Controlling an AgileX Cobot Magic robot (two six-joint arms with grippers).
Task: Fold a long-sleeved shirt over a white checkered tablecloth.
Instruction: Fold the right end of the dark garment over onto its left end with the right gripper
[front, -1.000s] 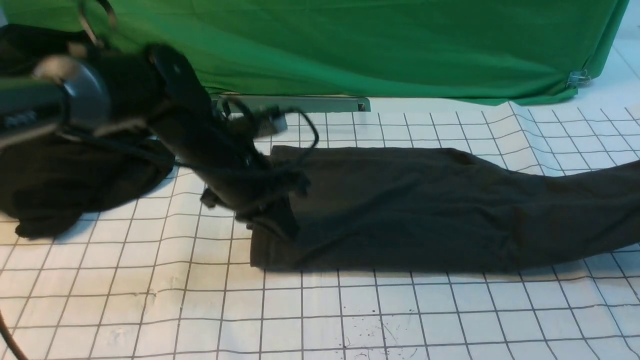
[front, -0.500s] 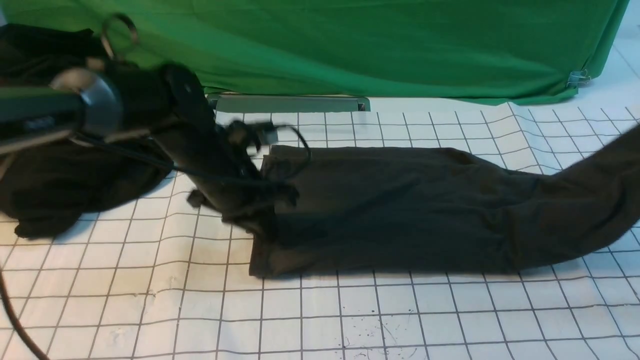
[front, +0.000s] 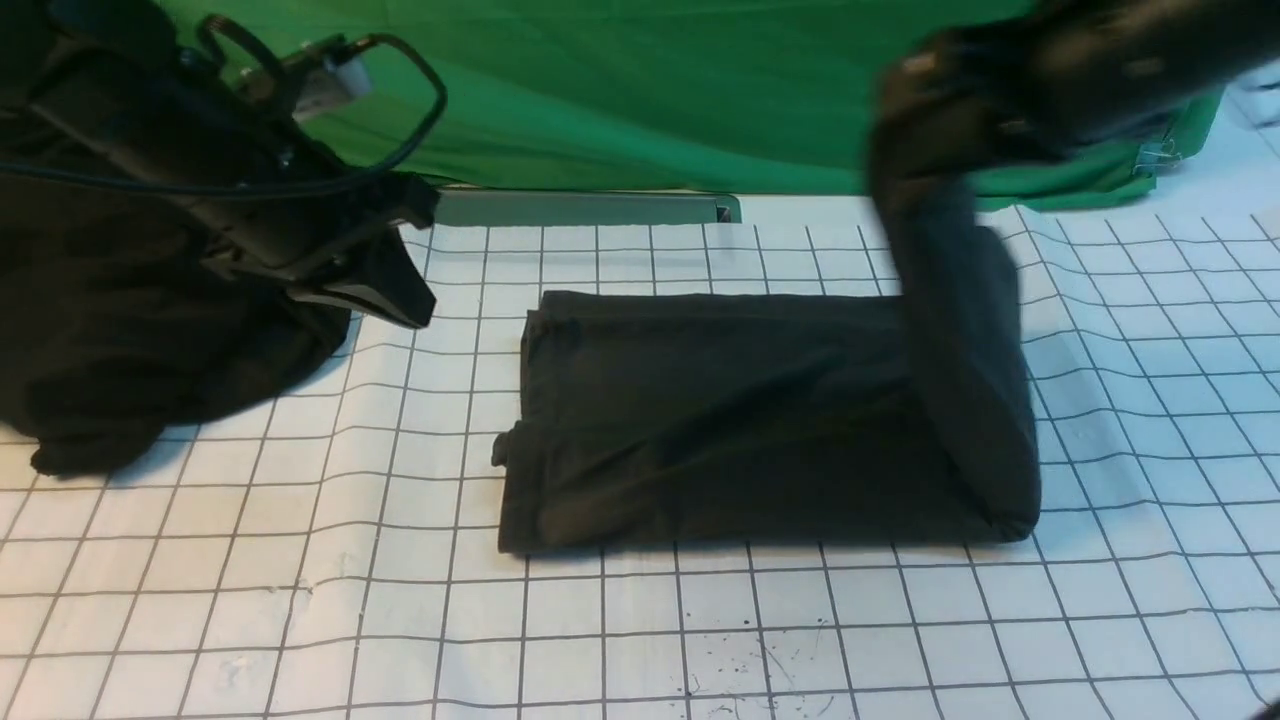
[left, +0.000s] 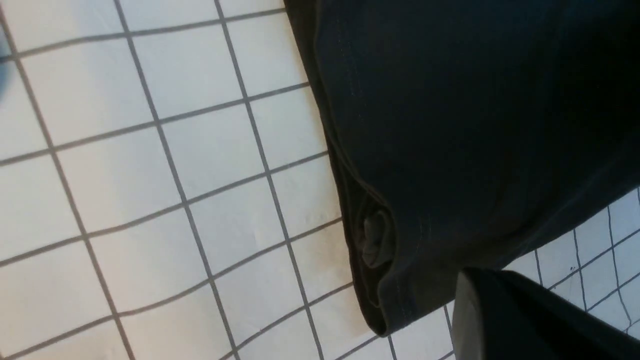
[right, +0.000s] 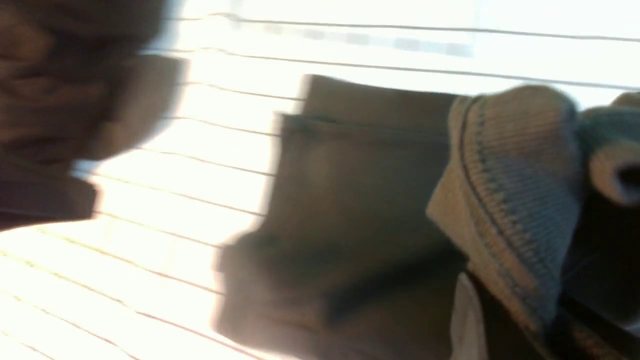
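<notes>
With the shirt (front: 720, 420) lying centre of the tablecloth (front: 700, 640) & its raised end clamped in the right jaws, that end is best carried level, w/o slack, & laid flush on the left hem, left jaws (together, nothing seen held) being kept clear.

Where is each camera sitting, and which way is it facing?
Front view: between the arms, facing forward over the long-sleeved shirt on the white checkered tablecloth; left arm and right arm show.
Left wrist view: on the left wrist, looking down at the shirt's edge; part of the left gripper shows.
Right wrist view: on the right wrist, blurred, facing the shirt from close up; part of the right gripper shows.
Shared: all three see shirt and tablecloth.
</notes>
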